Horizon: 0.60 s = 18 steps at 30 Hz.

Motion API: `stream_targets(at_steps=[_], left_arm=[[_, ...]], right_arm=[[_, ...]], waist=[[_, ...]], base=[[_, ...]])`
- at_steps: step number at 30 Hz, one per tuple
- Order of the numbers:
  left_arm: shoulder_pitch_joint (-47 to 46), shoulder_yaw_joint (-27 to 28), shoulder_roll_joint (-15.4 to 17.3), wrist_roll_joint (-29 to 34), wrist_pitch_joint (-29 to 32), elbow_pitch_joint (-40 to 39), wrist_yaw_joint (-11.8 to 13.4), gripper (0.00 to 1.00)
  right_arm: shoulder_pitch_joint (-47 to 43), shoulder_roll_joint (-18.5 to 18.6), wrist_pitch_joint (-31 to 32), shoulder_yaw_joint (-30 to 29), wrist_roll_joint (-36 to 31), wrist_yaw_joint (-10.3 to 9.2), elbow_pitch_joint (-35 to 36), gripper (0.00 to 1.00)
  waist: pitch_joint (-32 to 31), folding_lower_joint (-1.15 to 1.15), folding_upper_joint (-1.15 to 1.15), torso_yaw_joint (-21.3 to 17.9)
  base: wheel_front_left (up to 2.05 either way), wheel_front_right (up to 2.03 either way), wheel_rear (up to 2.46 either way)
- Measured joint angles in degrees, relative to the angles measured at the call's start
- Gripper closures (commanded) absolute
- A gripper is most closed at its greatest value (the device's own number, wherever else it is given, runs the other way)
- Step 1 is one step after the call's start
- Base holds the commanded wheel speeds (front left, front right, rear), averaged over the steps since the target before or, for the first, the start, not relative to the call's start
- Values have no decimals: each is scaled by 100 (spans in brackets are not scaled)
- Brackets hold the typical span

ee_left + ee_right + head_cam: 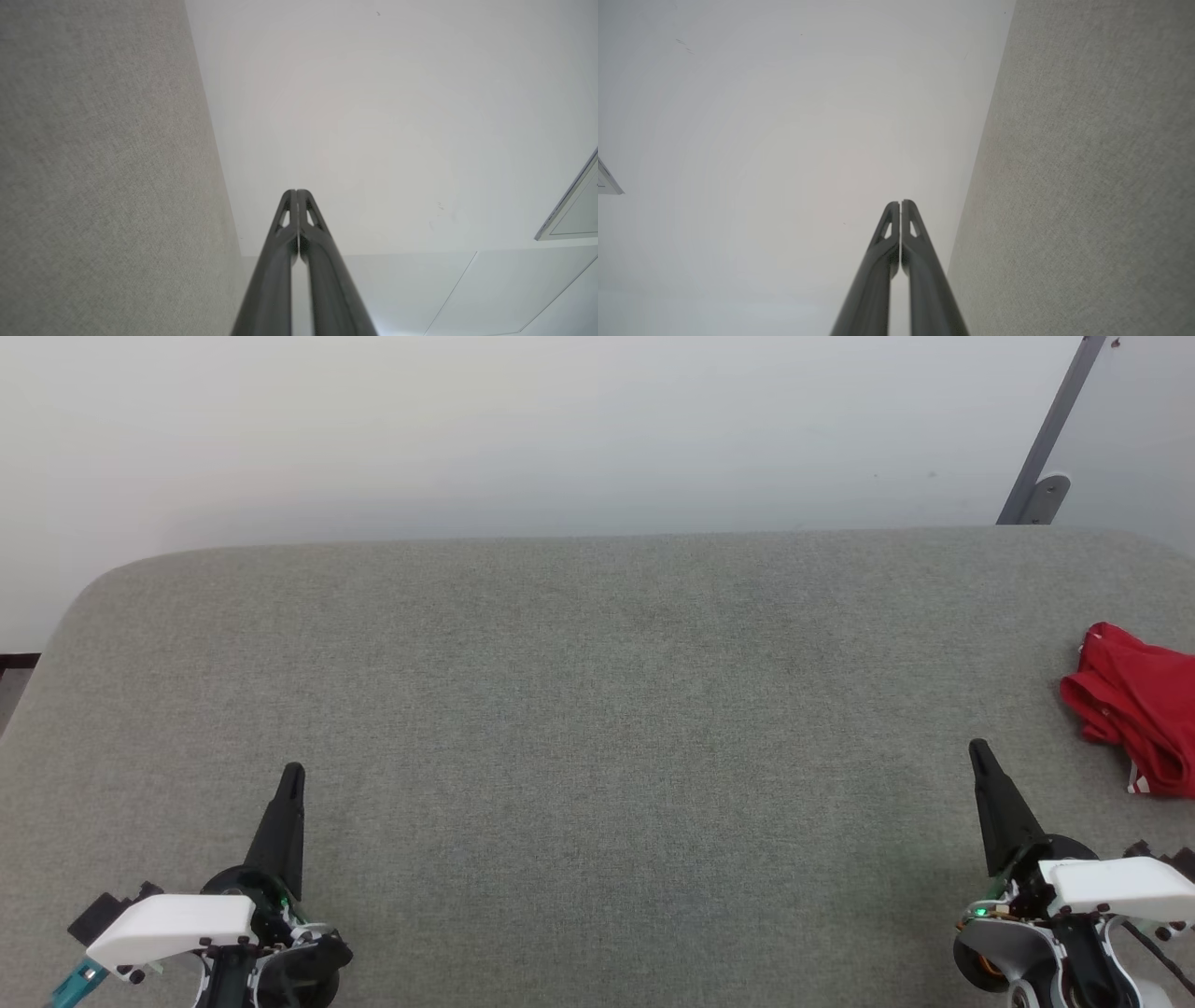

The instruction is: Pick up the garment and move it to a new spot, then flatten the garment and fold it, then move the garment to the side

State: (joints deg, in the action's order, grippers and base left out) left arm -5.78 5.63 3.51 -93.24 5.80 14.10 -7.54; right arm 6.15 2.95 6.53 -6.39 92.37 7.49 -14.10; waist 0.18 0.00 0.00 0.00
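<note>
The left gripper (pixel 293 777) and the right gripper (pixel 979 751) are seen over the grey table (pixel 597 691), fingers pressed together, nothing held. The red garment (pixel 1134 705) is bunched on the table's right side, near the right gripper, untouched.

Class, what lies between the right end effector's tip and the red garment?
Only bare grey surface separates right end effector from garment, per head view.
</note>
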Motion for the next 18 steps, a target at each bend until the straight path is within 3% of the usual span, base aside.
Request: stream_targets(at_steps=[18], left_arm=[[-2, 16, -13, 16, 27, 0, 0, 100]], right_arm=[[0, -1, 1, -4, 0, -1, -1, 100]], waist=[[0, 0, 0, 0]], base=[[0, 0, 0]])
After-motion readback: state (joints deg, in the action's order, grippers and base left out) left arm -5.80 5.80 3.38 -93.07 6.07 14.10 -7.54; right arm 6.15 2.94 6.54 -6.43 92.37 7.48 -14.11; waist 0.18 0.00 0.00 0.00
